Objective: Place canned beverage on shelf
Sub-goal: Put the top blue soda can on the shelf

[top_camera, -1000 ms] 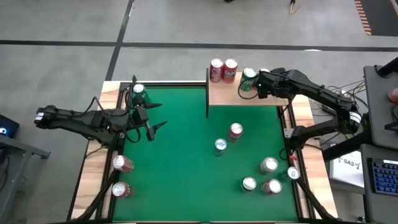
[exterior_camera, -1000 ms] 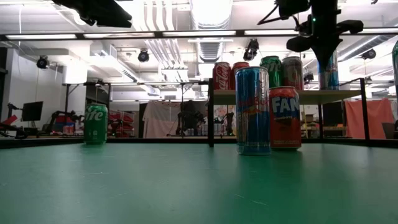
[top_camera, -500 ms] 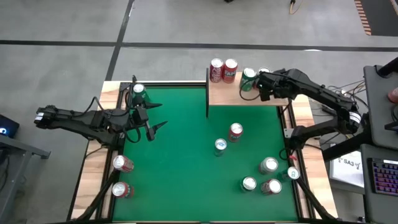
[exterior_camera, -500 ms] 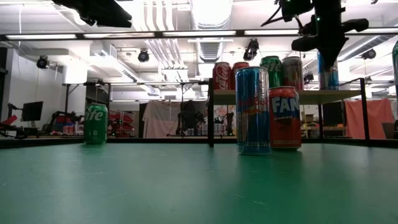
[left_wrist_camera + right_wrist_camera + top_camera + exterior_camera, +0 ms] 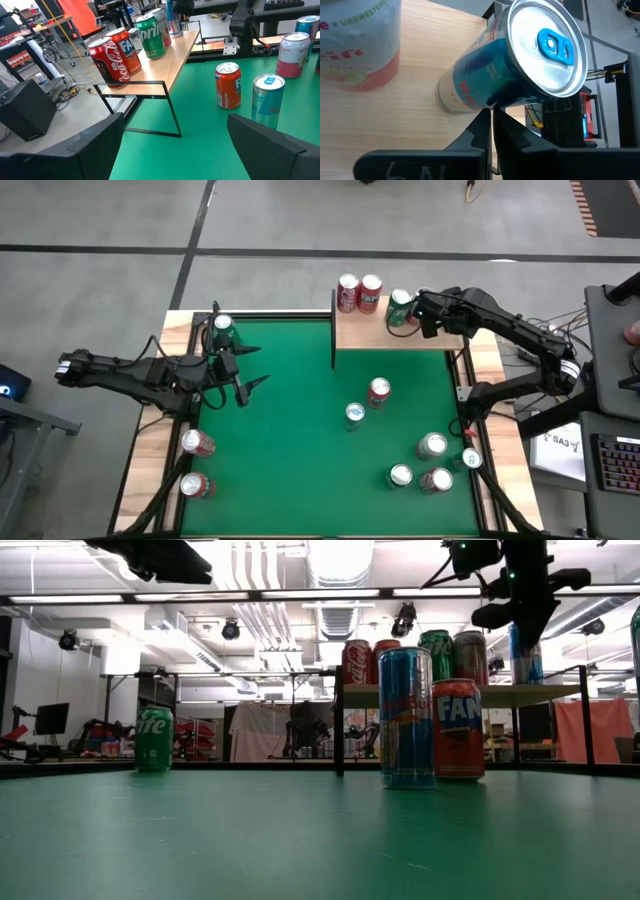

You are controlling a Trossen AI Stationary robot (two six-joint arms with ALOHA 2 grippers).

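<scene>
The shelf [image 5: 375, 332], a light-wood board on black posts, stands at the table's far edge. It carries two red cans [image 5: 359, 293], a green can [image 5: 400, 306], a pale can [image 5: 357, 45] and a blue can [image 5: 515, 70]. All of them stand upright on their bases. My right gripper [image 5: 491, 114] is shut just above the shelf's right end, and its tips are at the blue can's side. In the low view the blue can [image 5: 524, 658] shows below the gripper [image 5: 525, 615]. My left gripper [image 5: 252, 367] hangs open and empty over the table's left part. My right gripper's shut fingertips [image 5: 485, 116] stand at the blue can's side [image 5: 500, 97], below its rim. They come slanting down from above. I cannot tell whether they touch the can. The can stands on the shelf board.
Several cans stand on the green felt: two at mid-table [image 5: 378, 390] [image 5: 354, 415], a group at the near right [image 5: 432, 446], two at the near left [image 5: 197, 443] and a green one at the far left [image 5: 222, 327]. The shelf's left part [image 5: 170, 65] carries the two red cans.
My right gripper has moved a little to the right, staying over the shelf's right end. The cans on the shelf stay upright.
</scene>
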